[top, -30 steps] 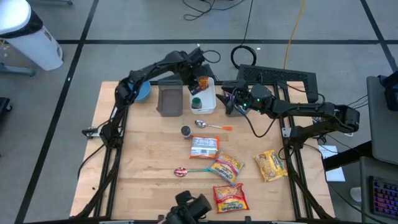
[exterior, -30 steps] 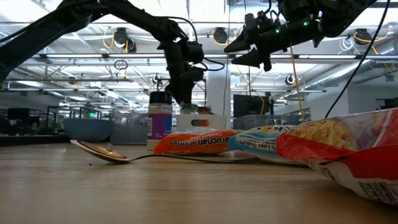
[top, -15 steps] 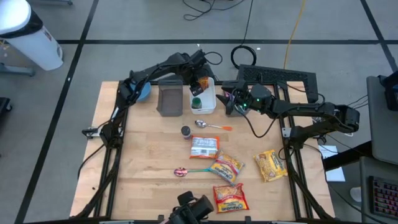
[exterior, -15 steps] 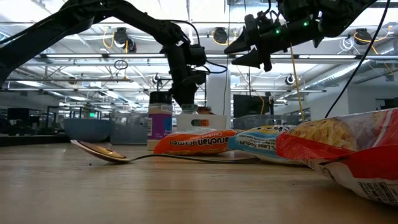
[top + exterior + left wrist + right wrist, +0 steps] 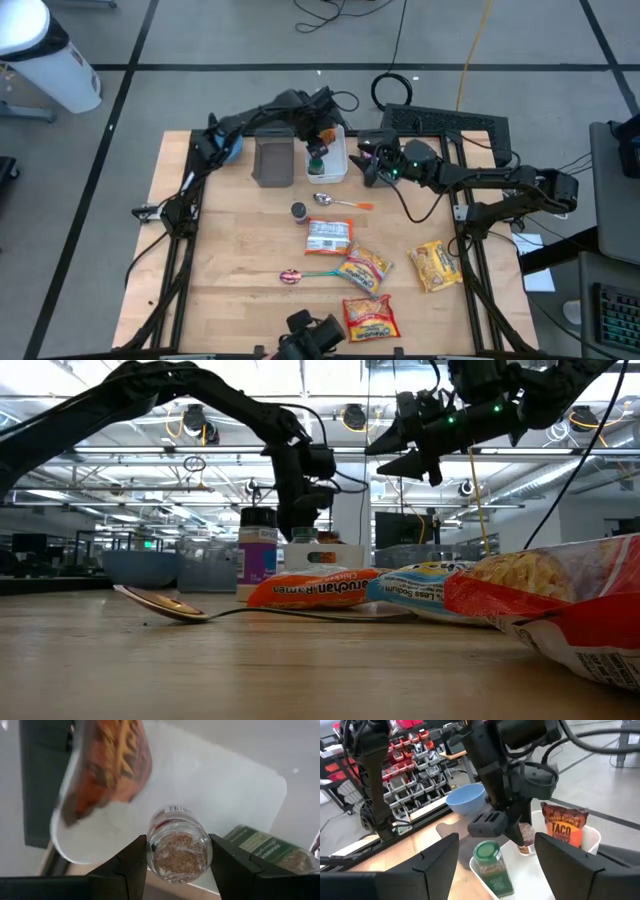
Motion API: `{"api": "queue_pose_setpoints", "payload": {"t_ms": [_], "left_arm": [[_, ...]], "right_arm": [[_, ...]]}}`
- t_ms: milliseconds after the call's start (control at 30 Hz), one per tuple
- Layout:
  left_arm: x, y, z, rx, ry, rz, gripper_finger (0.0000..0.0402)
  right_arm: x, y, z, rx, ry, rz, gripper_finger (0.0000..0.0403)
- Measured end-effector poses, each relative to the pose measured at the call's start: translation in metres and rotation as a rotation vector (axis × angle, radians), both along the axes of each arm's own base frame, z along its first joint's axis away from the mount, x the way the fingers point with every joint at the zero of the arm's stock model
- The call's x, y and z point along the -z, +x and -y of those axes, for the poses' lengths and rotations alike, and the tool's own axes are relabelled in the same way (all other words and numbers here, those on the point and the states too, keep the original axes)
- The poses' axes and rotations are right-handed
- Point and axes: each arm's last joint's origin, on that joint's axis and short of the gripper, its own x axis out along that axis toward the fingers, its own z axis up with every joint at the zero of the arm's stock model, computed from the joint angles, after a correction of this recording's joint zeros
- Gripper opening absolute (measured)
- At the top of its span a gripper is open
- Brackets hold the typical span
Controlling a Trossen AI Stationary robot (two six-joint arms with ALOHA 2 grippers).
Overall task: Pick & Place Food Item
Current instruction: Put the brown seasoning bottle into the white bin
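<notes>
Left gripper (image 5: pixel 178 852), jaws clenched on a glass spice jar (image 5: pixel 179 851), hovers over the white bin (image 5: pixel 331 165) at the worktop's (image 5: pixel 230 260) twelve o'clock edge. Right gripper (image 5: pixel 366 163) waits beside the bin, jaws released.

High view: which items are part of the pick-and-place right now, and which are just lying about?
In play:
- left gripper, shut on the spice jar
- white bin, already holding the taco packet and green-lid jar

Lying about:
- right gripper, open, waiting beside the bin
- ramen packets
- two spoons
- dark-lid jar
- grey bin
- blue bowl
</notes>
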Motion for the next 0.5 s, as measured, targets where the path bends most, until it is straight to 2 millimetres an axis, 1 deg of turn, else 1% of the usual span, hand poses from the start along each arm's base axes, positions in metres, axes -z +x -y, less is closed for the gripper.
{"api": "queue_pose_setpoints", "payload": {"t_ms": [200, 400, 500], "left_arm": [[0.012, 0.004, -0.001, -0.054, -0.031, -0.007, 0.0187], [0.017, 0.007, -0.001, -0.103, -0.056, 0.000, 0.0187], [0.024, 0.008, -0.002, -0.122, -0.068, -0.010, 0.0187]], "right_arm": [[0.000, 0.000, 0.000, 0.000, -0.003, 0.008, 0.0253], [-0.001, 0.000, 0.000, 0.000, -0.005, 0.014, 0.0254], [-0.001, 0.000, 0.000, 0.000, -0.007, 0.013, 0.0253]]}}
